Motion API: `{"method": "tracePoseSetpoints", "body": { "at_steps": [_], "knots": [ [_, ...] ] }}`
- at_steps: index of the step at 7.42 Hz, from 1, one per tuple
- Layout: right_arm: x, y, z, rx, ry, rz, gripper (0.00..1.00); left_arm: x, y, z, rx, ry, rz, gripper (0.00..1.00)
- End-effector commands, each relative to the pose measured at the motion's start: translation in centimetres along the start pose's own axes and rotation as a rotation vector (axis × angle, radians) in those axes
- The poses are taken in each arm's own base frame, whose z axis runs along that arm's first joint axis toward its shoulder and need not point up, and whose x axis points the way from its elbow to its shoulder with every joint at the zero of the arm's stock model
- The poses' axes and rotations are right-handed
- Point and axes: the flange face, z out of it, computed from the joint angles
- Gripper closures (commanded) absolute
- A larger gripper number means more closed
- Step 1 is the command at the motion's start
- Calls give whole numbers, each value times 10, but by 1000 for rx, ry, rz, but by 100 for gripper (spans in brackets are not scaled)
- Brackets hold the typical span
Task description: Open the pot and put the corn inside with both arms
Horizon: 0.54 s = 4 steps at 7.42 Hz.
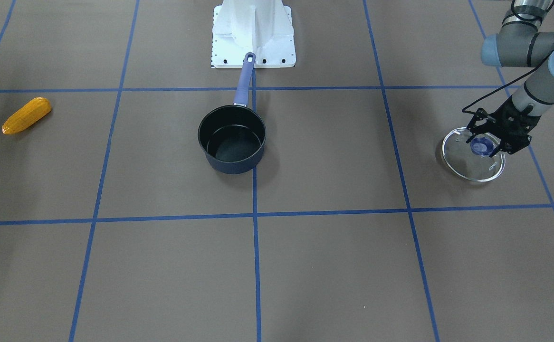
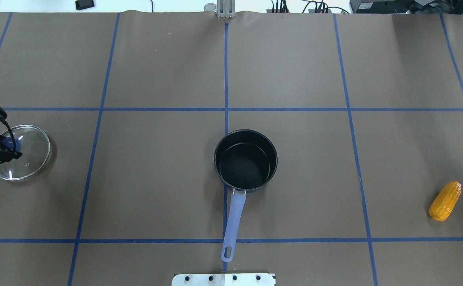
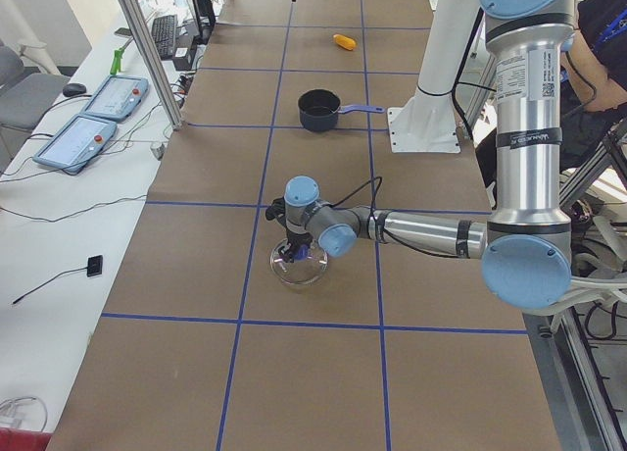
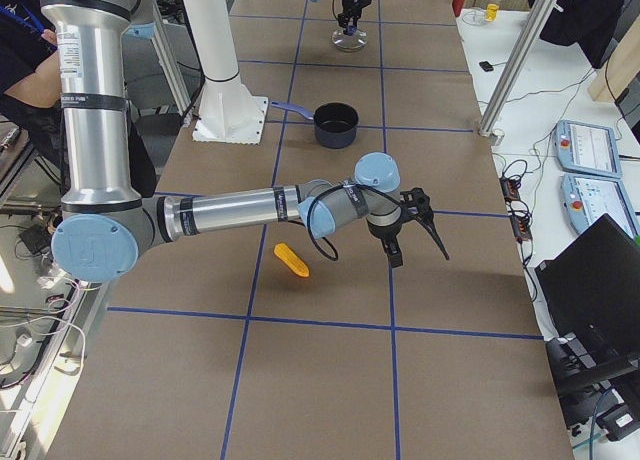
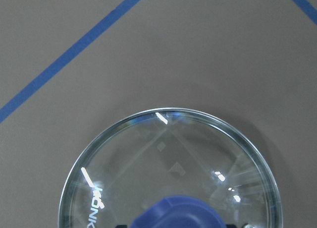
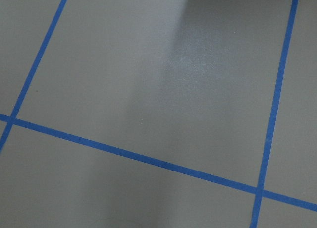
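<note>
The dark blue pot [image 2: 245, 161] stands open and empty at the table's centre, its purple-blue handle [image 2: 232, 222] pointing toward the robot base; it also shows in the front view [image 1: 232, 139]. The corn [image 2: 445, 201] lies on its side far to the right, also in the front view [image 1: 26, 115]. The glass lid [image 2: 27, 153] rests on the table far to the left. My left gripper [image 1: 484, 145] is down over it, fingers opening around the purple-blue knob [image 5: 178, 213]. My right gripper [image 4: 415, 230] hovers beyond the corn [image 4: 291, 261]; I cannot tell its state.
The white robot base [image 1: 253, 33] stands behind the pot handle. Blue tape lines divide the brown table cover. Tablets and cables lie on the side bench [image 3: 98, 108] past the table's far edge.
</note>
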Motion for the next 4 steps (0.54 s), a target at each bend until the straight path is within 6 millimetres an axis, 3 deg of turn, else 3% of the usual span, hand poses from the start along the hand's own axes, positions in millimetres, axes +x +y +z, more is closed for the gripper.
{"method": "tracePoseSetpoints", "body": {
  "at_steps": [1,3,4],
  "knots": [
    [-1,-1,0,0,-1,-2,0,-13,-1,-10,17,-18,-28,1],
    [-2,-2,-1,4,-1,5,0,-66,11,-65,55,2,-183,1],
    [-4,-3,-2,6,-4,21,0,-105,19,-113,95,21,-297,1]
  ]
}}
